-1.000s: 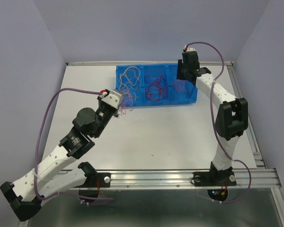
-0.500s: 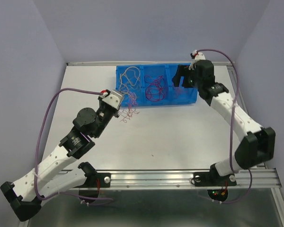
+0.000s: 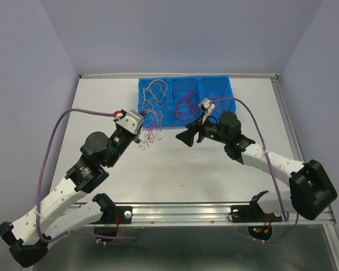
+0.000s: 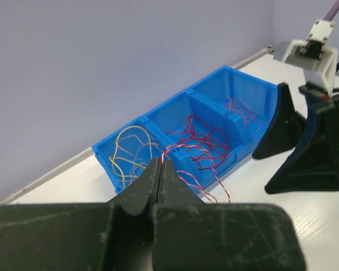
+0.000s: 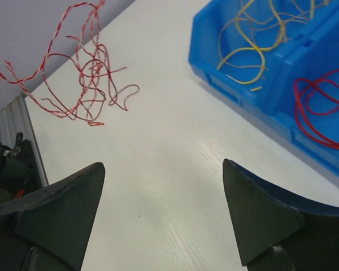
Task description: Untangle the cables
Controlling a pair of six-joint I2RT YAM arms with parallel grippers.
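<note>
table (image 3: 175, 169): white | lying on it: blue three-compartment bin (image 3: 221, 89), far side

Bare table (image 3: 169, 164) lies between left hand (image 3: 141, 125) and right hand (image 3: 186, 137); dangling cables (image 3: 149, 137) intrude.

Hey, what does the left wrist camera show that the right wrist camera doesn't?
Only the left wrist view: the left gripper shut on a red-white strand, the right gripper seen from outside, and a third compartment holding pinkish wires. Only the right wrist view: most of the red-white tangle dangling above the table, seen beyond its own open jaws. Both: the blue bin, yellow wires and red wires.
</note>
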